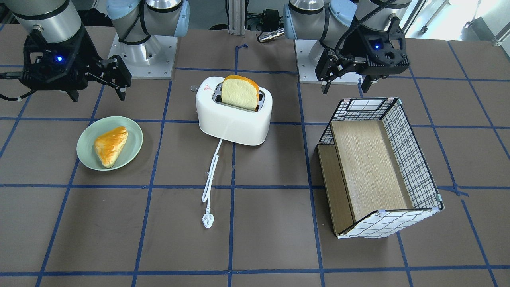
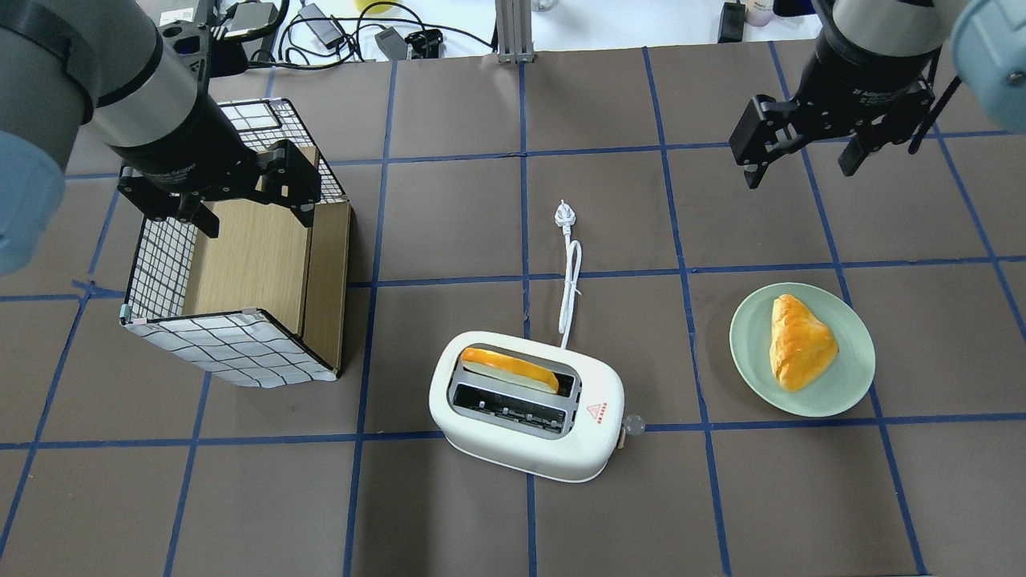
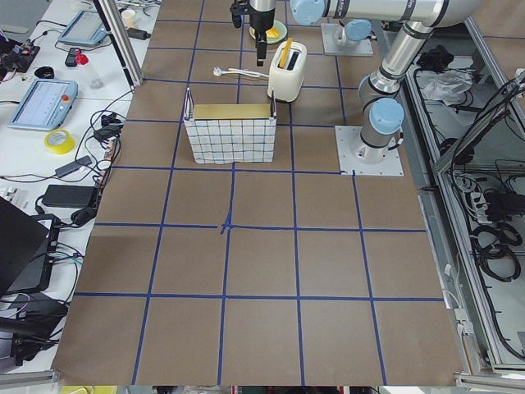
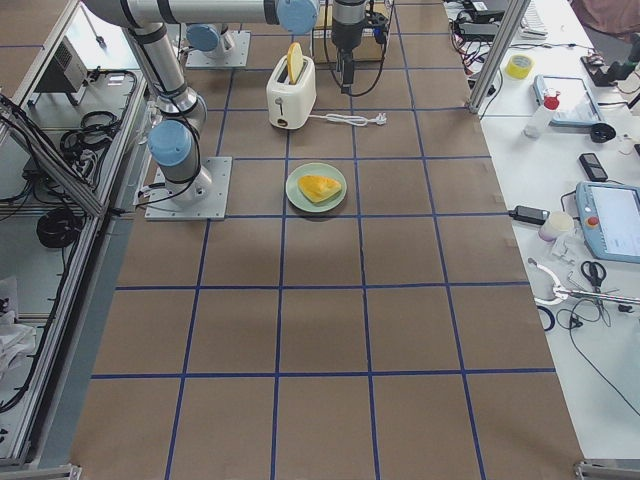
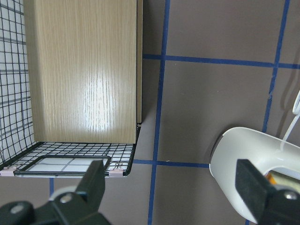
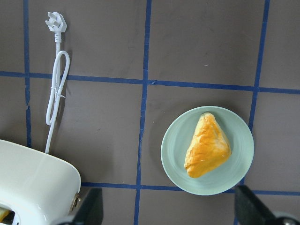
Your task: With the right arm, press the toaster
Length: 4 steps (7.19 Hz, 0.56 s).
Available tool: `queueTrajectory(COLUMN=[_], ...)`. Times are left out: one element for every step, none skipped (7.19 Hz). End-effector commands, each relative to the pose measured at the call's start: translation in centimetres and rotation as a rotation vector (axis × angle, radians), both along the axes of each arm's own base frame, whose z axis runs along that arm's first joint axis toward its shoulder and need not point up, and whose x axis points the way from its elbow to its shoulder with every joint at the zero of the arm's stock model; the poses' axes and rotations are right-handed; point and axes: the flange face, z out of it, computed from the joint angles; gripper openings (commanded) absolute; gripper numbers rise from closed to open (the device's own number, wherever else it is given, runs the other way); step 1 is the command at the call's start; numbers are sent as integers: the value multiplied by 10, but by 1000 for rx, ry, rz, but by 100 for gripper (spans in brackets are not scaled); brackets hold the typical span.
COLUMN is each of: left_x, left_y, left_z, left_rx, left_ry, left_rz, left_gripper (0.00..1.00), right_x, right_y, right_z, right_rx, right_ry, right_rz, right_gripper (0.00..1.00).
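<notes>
Left gripper (image 2: pixel 252 210) hangs over the wire basket (image 2: pixel 232 344), jaws apart and empty. The toaster (image 2: pixel 521 453) stands mid-surface (image 2: pixel 449 232), a bread slice (image 2: pixel 509 369) upright in its far slot. Its lever knob (image 2: pixel 633 424) is on the end facing the plate (image 2: pixel 749 377). Right gripper (image 2: pixel 800 164), spread wide and empty, hovers well above that plate. It should probably set one finger (image 2: pixel 749 156) squarely above the knob, then push straight down so nothing tips. The lever's track is hidden and the knob is small and pale.

Pastry (image 1: pixel 111 145) on green plate (image 1: pixel 134 137); grid basket (image 1: pixel 412 159) well apart.
</notes>
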Motion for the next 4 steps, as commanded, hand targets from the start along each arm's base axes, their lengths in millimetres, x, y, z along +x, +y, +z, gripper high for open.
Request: queueTrajectory(left_x=[0, 0, 0, 0], left_y=[0, 0, 0, 0], left_z=[0, 0, 0, 0], left_rx=[1, -1, 1, 1], left_ry=[0, 0, 0, 0], left_rz=[0, 0, 0, 0], left_gripper=[100, 100, 100, 100], right_x=[16, 24, 24, 24], right_y=[2, 2, 0, -2], right_z=[-2, -5, -3, -4], right_rx=[0, 3, 0, 2], right_ry=[-2, -3, 0, -2], right_rz=[-29, -25, -11, 1], right_gripper=[100, 100, 100, 100])
